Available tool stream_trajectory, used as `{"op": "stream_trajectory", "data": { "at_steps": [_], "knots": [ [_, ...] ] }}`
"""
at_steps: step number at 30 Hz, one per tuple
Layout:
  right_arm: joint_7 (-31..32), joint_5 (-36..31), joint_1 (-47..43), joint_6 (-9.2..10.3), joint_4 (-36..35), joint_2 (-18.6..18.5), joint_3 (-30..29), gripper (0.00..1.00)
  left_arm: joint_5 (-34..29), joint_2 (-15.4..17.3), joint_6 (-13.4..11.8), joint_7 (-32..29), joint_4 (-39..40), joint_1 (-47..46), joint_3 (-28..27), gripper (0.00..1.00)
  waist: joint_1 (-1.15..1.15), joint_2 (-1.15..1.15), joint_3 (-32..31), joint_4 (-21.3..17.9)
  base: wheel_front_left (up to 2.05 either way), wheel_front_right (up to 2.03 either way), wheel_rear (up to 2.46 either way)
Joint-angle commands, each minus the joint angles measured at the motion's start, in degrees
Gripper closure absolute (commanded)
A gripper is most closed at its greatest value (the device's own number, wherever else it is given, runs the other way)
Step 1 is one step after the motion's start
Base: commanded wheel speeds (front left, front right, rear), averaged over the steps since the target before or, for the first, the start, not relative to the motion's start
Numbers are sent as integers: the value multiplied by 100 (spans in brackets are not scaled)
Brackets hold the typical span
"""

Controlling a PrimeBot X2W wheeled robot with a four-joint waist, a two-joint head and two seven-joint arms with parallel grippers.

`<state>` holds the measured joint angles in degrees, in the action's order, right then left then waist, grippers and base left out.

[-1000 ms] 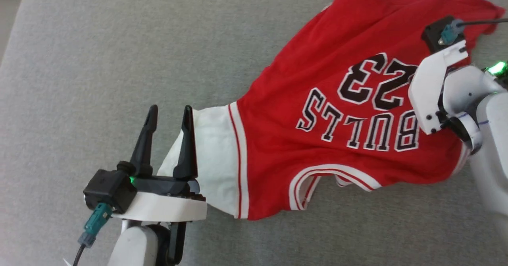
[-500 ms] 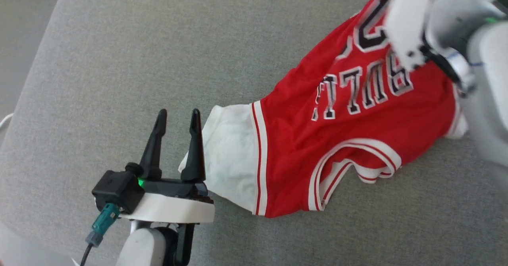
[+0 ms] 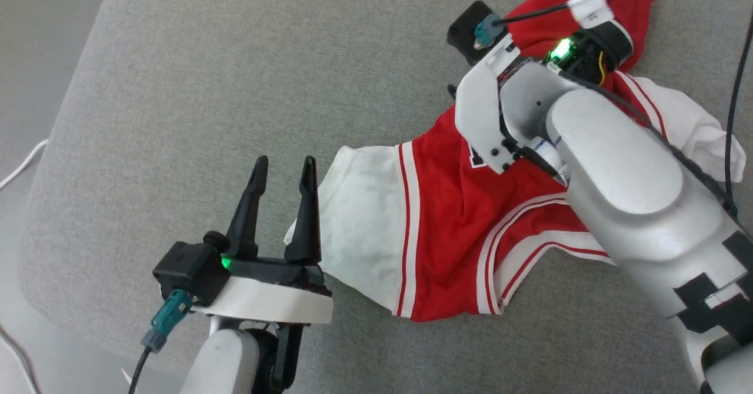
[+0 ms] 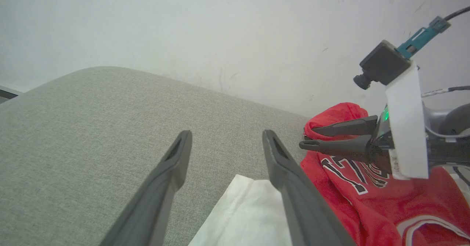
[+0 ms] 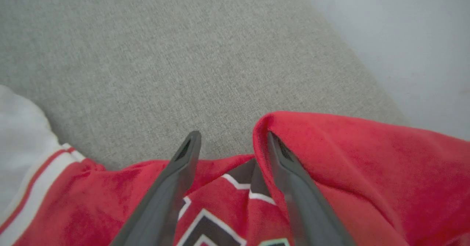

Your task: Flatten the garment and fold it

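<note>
Garment [image 3: 447, 229] lies rumpled on a gray cushion [image 3: 235, 59], left gripper [image 3: 285, 164] wide open and empty beside its white sleeve [image 3: 359, 217], right gripper [image 5: 233, 137] parted, gripping nothing, over a red fold [image 5: 349, 154], both seemingly poised to spread it.

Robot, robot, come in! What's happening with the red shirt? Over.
Left gripper open, at the white sleeve. Right gripper open, over bunched red cloth. Garment crumpled on the grey cushion, not flat yet. Nothing blocking.
</note>
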<state>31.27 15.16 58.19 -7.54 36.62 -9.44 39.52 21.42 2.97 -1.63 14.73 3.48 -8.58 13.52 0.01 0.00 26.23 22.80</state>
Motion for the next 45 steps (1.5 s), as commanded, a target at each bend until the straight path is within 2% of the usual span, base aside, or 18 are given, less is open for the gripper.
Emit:
{"op": "stream_trajectory", "data": {
  "at_steps": [1,5,9,12,16,19,22,28,29,30,31,35,40,45],
  "knots": [
    [-156,185,116,5,-48,-58,-11,0,12,-9,-36,27,-25,-49,-15,0,-1,0,-114,-70,0,0,0],
    [-570,603,214,5,-544,-458,-273,0,-60,-9,-55,27,-32,80,-98,0,-1,0,-349,-236,0,0,0],
    [-656,540,-120,5,-1216,-1293,-935,0,-153,-9,-60,27,13,229,-185,0,-1,0,-514,-395,0,0,0],
    [-288,438,-829,5,-1684,-1830,-1647,0,-205,-9,-47,27,45,309,-222,0,-1,0,-562,-476,0,0,0],
    [378,330,-2060,5,-2391,-2203,-2509,0,-263,-9,-8,27,71,380,-259,0,-1,0,-538,-561,0,0,0],
    [746,314,-2882,5,-2805,-2166,-3046,0,-276,-9,34,27,69,376,-250,0,-1,0,-479,-564,0,0,0],
    [998,317,-3437,5,-3137,-2038,-3310,0,-281,-9,68,27,73,335,-237,0,-1,0,-394,-520,0,0,0],
    [851,104,-3718,5,-3382,-1781,-3416,1,-306,-9,121,27,63,249,-258,0,-1,0,-227,-423,0,0,0],
    [787,82,-3701,5,-3379,-1759,-3381,18,-304,-9,123,27,67,241,-272,0,-1,0,-197,-422,0,0,0],
    [712,65,-3669,5,-3357,-1731,-3375,52,-298,-9,123,27,72,234,-286,0,-1,0,-169,-428,0,0,0],
    [658,43,-3638,5,-3321,-1706,-3367,100,-292,-9,123,27,71,230,-295,0,-1,0,-148,-439,0,0,0],
    [414,-25,-3516,5,-3292,-1601,-3373,100,-275,-9,122,27,47,212,-321,0,-1,0,-143,-561,0,0,0],
    [83,-145,-3434,5,-3639,-1629,-3505,100,-320,-9,123,27,9,218,-385,0,-1,0,-388,-862,0,0,0],
    [-141,-489,-3740,5,-4197,-1823,-4097,100,-362,-9,135,27,3,296,-458,0,-1,0,-637,-1182,0,0,0]
  ]
}}
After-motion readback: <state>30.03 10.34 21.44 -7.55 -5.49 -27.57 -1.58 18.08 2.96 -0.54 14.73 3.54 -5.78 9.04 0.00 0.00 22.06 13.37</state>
